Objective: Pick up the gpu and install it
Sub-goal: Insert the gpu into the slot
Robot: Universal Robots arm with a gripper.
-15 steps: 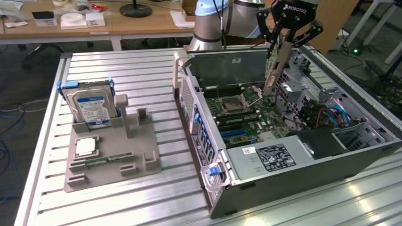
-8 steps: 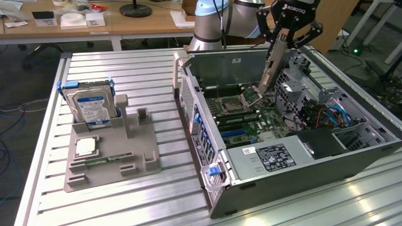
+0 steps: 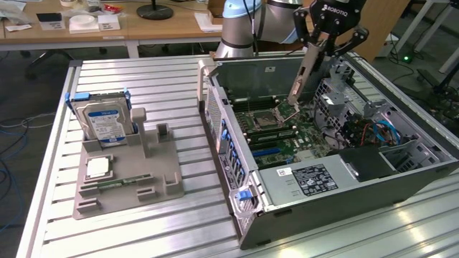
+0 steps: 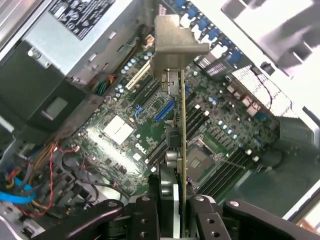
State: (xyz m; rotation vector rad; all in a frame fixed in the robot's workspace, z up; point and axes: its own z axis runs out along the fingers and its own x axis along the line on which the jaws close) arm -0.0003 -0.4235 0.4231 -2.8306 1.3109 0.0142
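Your hand [image 3: 326, 45] is closed narrow on the gpu [image 3: 306, 75]. It pinches the card at one end, so the card hangs on edge, slightly tilted, inside the open computer case [image 3: 337, 220]. In the wrist view the fingers [image 4: 147, 220] clamp both faces, the card runs edge-on away from them, and the silver bracket [image 4: 176, 47] stands upright at the far end.

I judge the pick-up done and the carry into the case in hand. The card sits in no slot. Its lower edge hangs over the motherboard [image 3: 287, 137], near the processor socket [image 3: 264, 119] and away from the blue expansion slots [image 3: 269, 154]. From these angles you can't be sure whether the bracket tip clears the board; it looks just above it.

As I read it, seating calls for the connector edge to lie along a slot, with the bracket toward the case's rear wall. It also needs a straight, gentle press, since the socket lever and loose cables [image 3: 384, 131] stand close by.

The case rests on a ribbed aluminium bench [image 3: 143, 80]. Well apart, toward the exterior view's left, a grey fixture [image 3: 154, 177] holds the hard drive [image 3: 104, 121] upright, with a memory stick [image 3: 118, 183] lying flat. Behind are wooden desks [image 3: 143, 29] with clutter, and cords trail on the floor [image 3: 11, 129].
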